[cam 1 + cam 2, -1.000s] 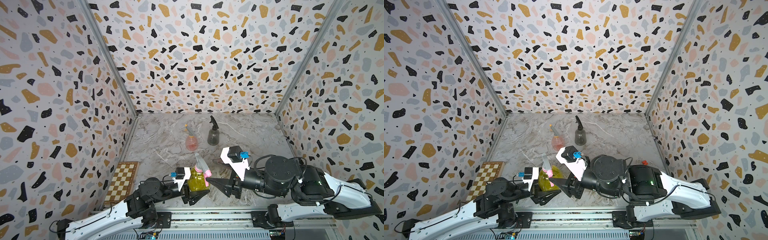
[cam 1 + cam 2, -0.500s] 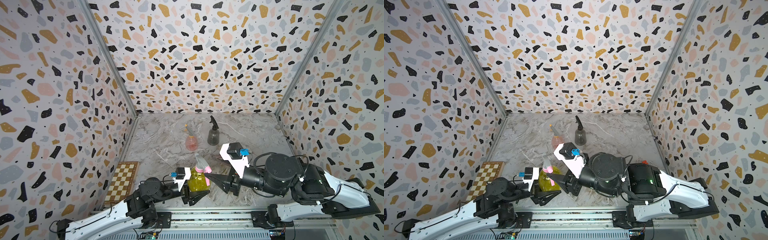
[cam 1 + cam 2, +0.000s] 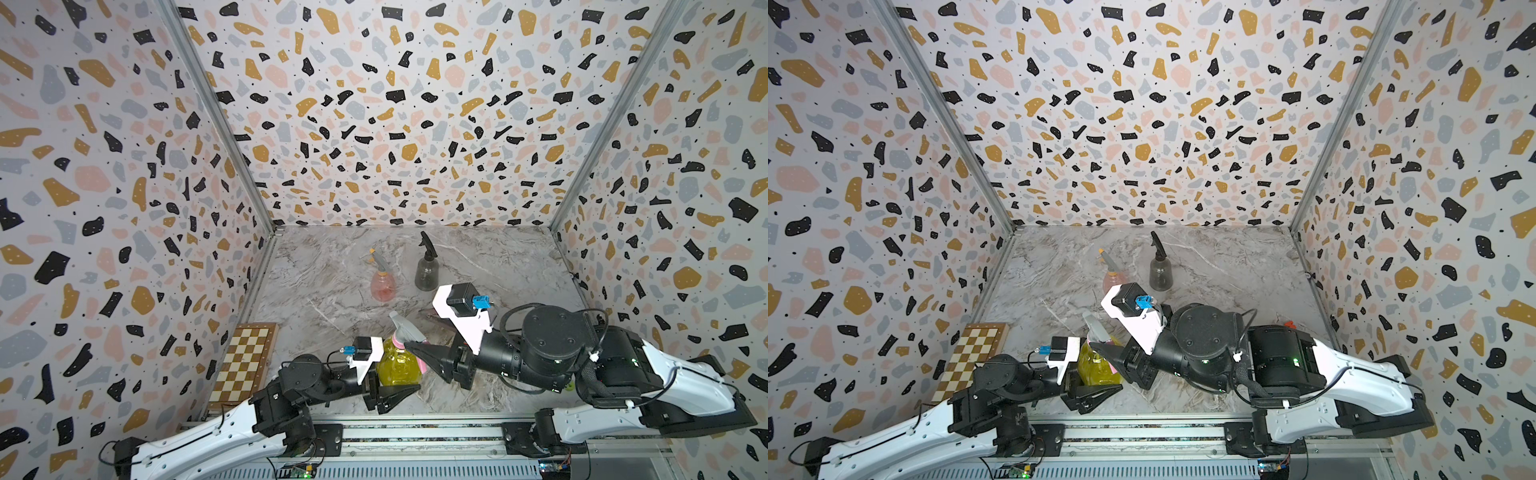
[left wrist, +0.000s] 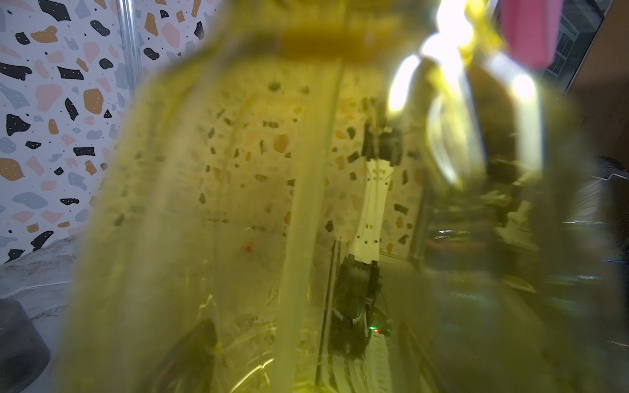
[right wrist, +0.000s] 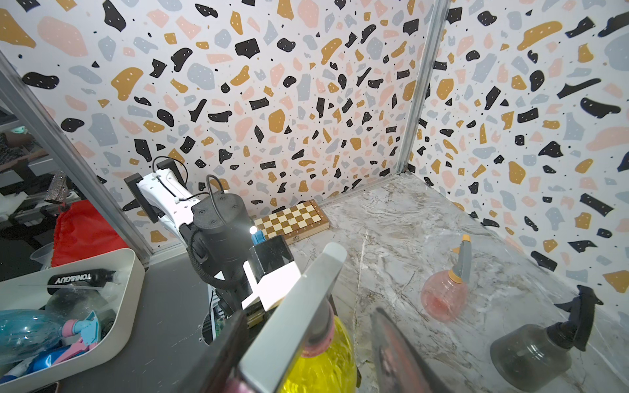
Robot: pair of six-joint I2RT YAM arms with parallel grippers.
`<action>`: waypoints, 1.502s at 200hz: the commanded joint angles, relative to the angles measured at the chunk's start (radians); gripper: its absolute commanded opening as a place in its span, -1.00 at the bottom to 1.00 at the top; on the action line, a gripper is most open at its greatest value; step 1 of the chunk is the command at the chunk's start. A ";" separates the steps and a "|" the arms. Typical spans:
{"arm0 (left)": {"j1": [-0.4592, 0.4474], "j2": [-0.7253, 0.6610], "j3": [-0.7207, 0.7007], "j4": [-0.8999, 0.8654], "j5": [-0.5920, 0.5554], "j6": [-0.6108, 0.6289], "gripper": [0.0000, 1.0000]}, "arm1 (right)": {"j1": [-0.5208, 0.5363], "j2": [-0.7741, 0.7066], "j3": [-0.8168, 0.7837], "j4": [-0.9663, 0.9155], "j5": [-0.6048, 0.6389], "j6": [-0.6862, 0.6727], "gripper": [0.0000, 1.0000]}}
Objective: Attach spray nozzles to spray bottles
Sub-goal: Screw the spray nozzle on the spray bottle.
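One change to note: right gripper [image 3: 415, 352] now brought in from beside the yellow bottle [image 3: 399, 365] to its neck, jaws narrowed but not clamped, straddling the grey-and-pink nozzle [image 3: 405, 328] with one finger [image 5: 391, 340] clear of it. Read as the start of the last tightening grip; seating of that nozzle not confirmable. Left gripper [image 3: 399, 397] unchanged, closed on the yellow bottle's body, keeping it roughly upright. Inside the yellow bottle: dip tube [image 4: 299, 211] only, no liquid evident. Beyond it, well apart: pink bottle [image 3: 383, 284] and dark bottle [image 3: 427, 274], each already capped, contents not discernible. Farther out on the left gripper's side of the yellow bottle: white bin [image 5: 132, 268] holding spare bottles and heads.
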 commanded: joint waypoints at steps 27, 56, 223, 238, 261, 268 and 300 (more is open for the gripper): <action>-0.002 0.000 0.030 0.044 0.012 0.007 -1.00 | 0.005 0.054 0.125 -0.087 0.047 0.015 -0.42; -0.002 -0.005 0.041 0.029 0.003 0.021 -1.00 | 0.004 0.075 0.144 -0.120 0.042 0.029 -0.59; -0.002 -0.036 0.049 0.028 -0.056 0.041 -1.00 | 0.003 0.164 0.160 -0.224 0.065 0.162 -0.87; -0.002 -0.042 0.049 0.026 -0.048 0.043 -1.00 | 0.002 0.157 0.151 -0.215 0.078 0.167 -0.80; -0.002 -0.037 0.057 0.000 -0.040 0.047 -1.00 | 0.004 0.151 0.175 -0.212 0.098 0.154 -0.68; -0.002 -0.036 0.058 -0.005 -0.038 0.048 -1.00 | 0.003 0.149 0.182 -0.208 0.101 0.148 -0.64; -0.002 -0.029 0.058 -0.017 -0.036 0.043 -1.00 | 0.003 0.157 0.212 -0.198 0.103 0.126 -0.52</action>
